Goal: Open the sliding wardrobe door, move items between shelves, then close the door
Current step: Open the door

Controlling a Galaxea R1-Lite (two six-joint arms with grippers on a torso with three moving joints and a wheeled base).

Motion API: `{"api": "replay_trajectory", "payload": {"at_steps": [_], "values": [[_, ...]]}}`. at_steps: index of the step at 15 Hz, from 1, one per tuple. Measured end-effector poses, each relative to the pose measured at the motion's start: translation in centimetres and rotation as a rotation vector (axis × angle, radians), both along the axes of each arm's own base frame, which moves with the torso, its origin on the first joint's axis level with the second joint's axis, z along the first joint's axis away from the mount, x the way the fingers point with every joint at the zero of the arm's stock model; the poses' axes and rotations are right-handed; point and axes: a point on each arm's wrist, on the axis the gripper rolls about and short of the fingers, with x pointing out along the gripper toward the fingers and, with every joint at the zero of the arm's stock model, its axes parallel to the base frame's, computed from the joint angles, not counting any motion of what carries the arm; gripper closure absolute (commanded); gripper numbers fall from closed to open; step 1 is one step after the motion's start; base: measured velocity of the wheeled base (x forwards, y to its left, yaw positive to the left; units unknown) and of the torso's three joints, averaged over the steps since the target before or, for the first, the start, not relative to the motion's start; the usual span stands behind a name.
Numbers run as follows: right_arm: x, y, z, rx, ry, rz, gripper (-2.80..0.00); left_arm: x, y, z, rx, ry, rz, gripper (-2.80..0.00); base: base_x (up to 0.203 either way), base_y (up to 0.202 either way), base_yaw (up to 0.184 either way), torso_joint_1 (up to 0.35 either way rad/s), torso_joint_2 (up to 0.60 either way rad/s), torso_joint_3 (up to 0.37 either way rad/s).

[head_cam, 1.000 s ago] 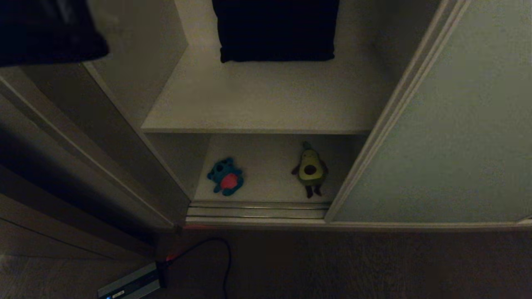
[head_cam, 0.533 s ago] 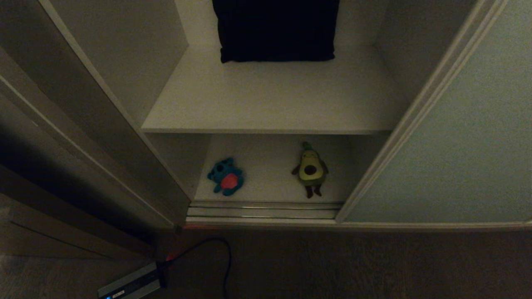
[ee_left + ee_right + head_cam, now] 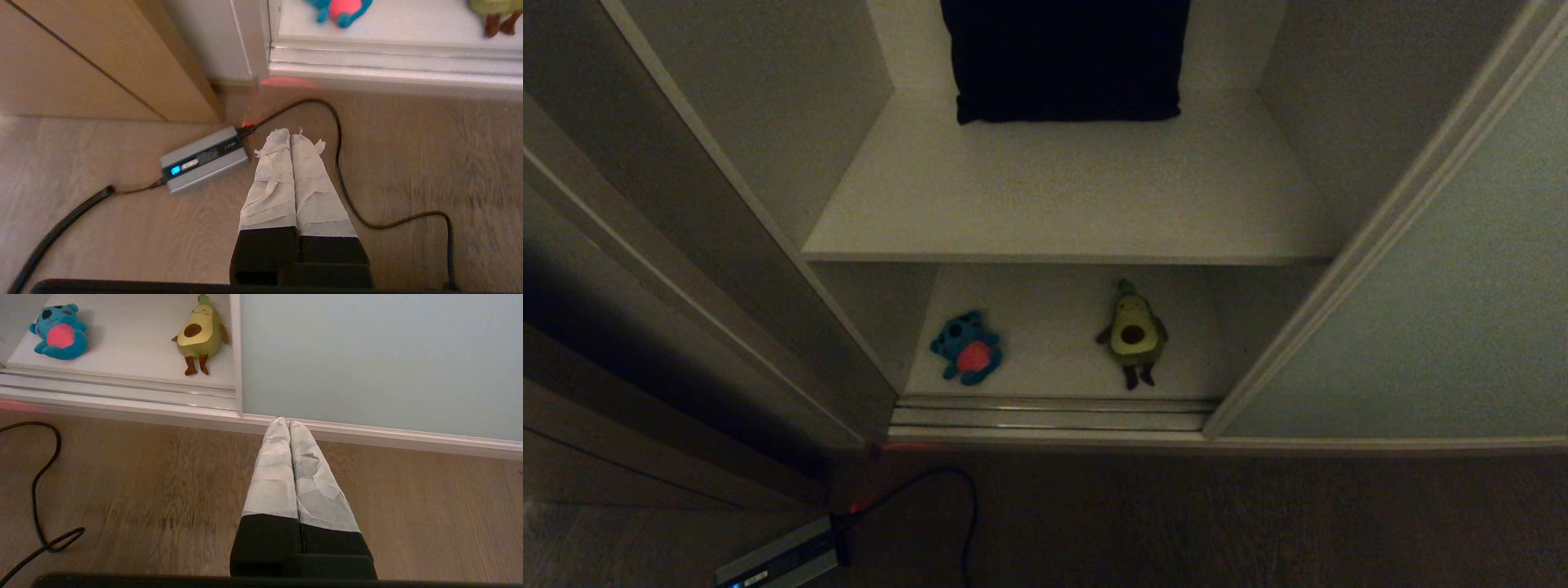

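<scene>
Here the sliding wardrobe door [image 3: 1437, 310] is seen pushed to the right, leaving the interior exposed. On the lower shelf [image 3: 1054, 359], the teal monster [image 3: 966, 347] is laid at the left and the avocado toy [image 3: 1132, 333] at the right, well apart, both just behind the floor track [image 3: 1045, 415]. The upper shelf [image 3: 1062, 196] is occupied only by a dark folded cloth [image 3: 1066, 61] at the back. The left pincer [image 3: 291, 132] is held clenched and empty over the wooden floor [image 3: 408, 171], beside a grey box [image 3: 204, 159] with a black cable [image 3: 347, 179]. The right pincer [image 3: 284, 420] is likewise clenched on nothing, low before the door's bottom edge.
</scene>
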Motion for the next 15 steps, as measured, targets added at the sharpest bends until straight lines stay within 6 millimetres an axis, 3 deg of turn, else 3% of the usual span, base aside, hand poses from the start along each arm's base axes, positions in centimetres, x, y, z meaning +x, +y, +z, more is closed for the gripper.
{"api": "replay_trajectory", "payload": {"at_steps": [8, 15], "values": [[0.0, 0.0, 0.0, 0.002, -0.001, 0.0, 0.0, -0.5, 0.0, -1.4, -0.046, -0.052, -0.04, 0.0, 0.0, 0.0, 0.0, 0.0, 0.0, 0.0], [0.0, 0.0, 0.0, 0.002, -0.001, 0.0, 0.0, -2.2, 0.1, -2.6, -0.008, -0.175, -0.063, 0.0, 0.0, 0.0, 0.0, 0.0, 0.0, 0.0]]}}
